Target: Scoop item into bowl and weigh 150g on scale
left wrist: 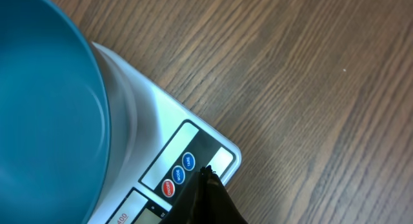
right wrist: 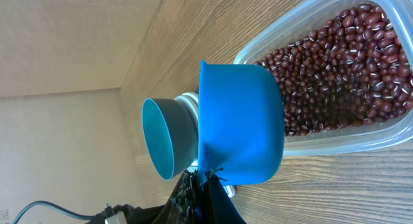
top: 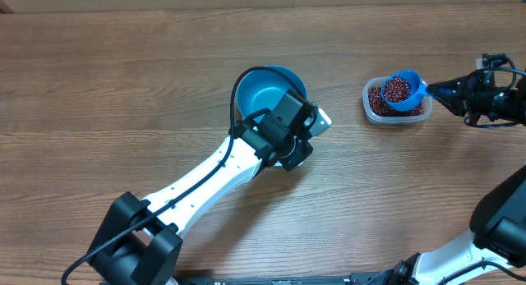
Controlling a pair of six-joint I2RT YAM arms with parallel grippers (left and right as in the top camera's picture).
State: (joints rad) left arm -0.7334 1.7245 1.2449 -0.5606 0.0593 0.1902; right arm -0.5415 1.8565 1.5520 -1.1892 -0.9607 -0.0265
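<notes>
**Scooping stage: load lifted, not yet delivered.** The right jaws are closed on the handle of the blue scoop (right wrist: pixel 239 121). Its cup extends directly ahead of them and, in the overhead view, is filled with beans (top: pixel 397 89). Just beyond and beneath the cup lies the clear tub (right wrist: pixel 361 137), which holds the rest of the beans in a loose layer. Far ahead of the right jaws, past the cup, the teal bowl (right wrist: pixel 159 139) sits on the scale (left wrist: pixel 164 121). The visible part of its interior shows no beans, so the weighing is judged barely begun.

The left jaws are shut and hold nothing. Their joined tips hover well above the scale's button panel (left wrist: pixel 184 167), seen immediately beside two blue buttons and one red. In the left wrist view the bowl lies to the left of these jaws, near but apart from them. The pose suggests switching on or zeroing the scale. The display is cut off by the frame edge and unreadable.

**Next move, as judged.** Carry the scoop level across the wooden surface (left wrist: pixel 310 88) from tub to bowl, then tip it gently over the rim, since small round beans are apt to roll and scatter.

**Obstacle.** The left wrist hangs over the scale's front corner and, seen from above, overlaps the bowl's rim on the side nearer the tub. It probably needs to withdraw before the pour, and any pressure on the scale would falsify the reading.
</notes>
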